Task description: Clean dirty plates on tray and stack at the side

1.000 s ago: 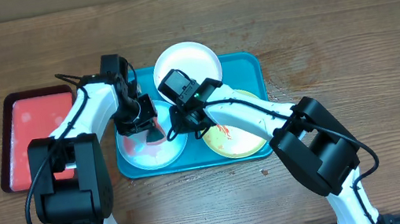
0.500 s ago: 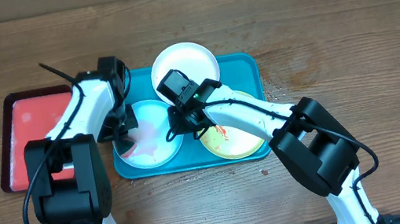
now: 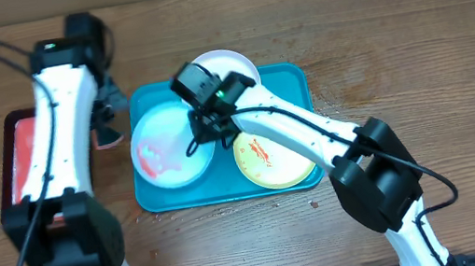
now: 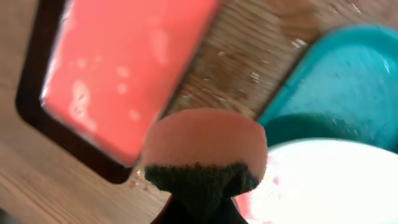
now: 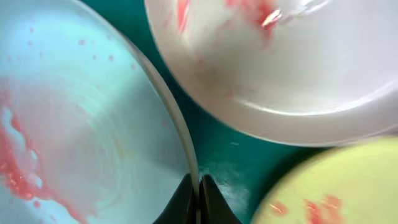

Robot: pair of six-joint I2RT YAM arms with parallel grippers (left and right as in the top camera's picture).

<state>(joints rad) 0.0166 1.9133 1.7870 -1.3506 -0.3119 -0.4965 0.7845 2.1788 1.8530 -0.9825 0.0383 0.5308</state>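
Observation:
The teal tray (image 3: 294,82) holds three plates. The light blue plate (image 3: 170,152) lies at its left with a red smear. The white plate (image 3: 232,63) lies at the back and the yellow-green plate (image 3: 278,163) at the right, also red-smeared. My right gripper (image 3: 206,134) is shut on the light blue plate's right rim; the right wrist view shows the fingers (image 5: 199,190) pinching the rim of that plate (image 5: 74,124). My left gripper (image 3: 108,122) is shut on an orange sponge with a dark green side (image 4: 205,143), above the gap between the two trays.
A red tray with a dark rim (image 3: 26,155) lies left of the teal tray and shows in the left wrist view (image 4: 118,68). Small red specks dot the wood in front of the teal tray (image 3: 314,204). Bare wooden table lies to the right (image 3: 427,76).
My left gripper lifted the sponge off the light blue plate and swung left and back toward the red tray. My right gripper closed on the plate's rim and lifted it slightly.

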